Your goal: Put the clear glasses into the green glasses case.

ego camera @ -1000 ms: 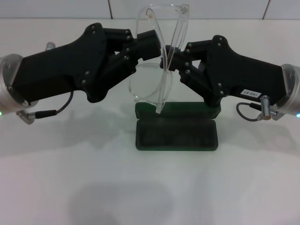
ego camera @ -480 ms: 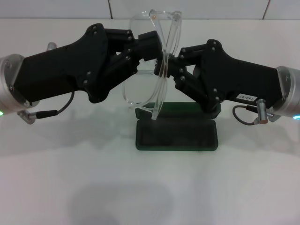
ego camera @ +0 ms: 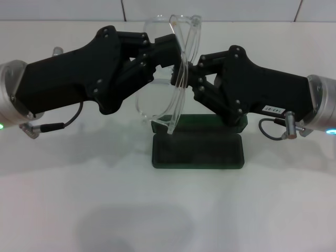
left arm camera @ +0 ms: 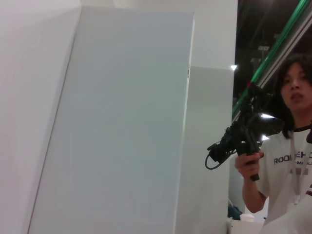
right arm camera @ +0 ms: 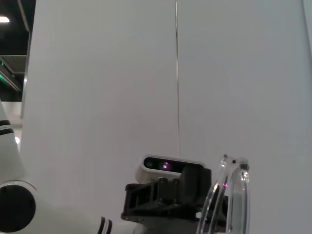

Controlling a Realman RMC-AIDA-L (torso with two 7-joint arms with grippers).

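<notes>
The left gripper [ego camera: 170, 44] and right gripper [ego camera: 190, 71] both clamp the transparent clear glasses [ego camera: 176, 73], partly hiding the open green glasses case [ego camera: 198, 149].

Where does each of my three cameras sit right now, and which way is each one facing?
Head view: on the head, looking down at the left gripper and right gripper, meeting at the clear glasses above the open green glasses case.
Left wrist view: faces up and outward at white panels and a person holding a camera rig; part of the robot's other arm shows at the lower right edge.
Right wrist view: faces up at the wall; shares the glasses with the head view.
</notes>
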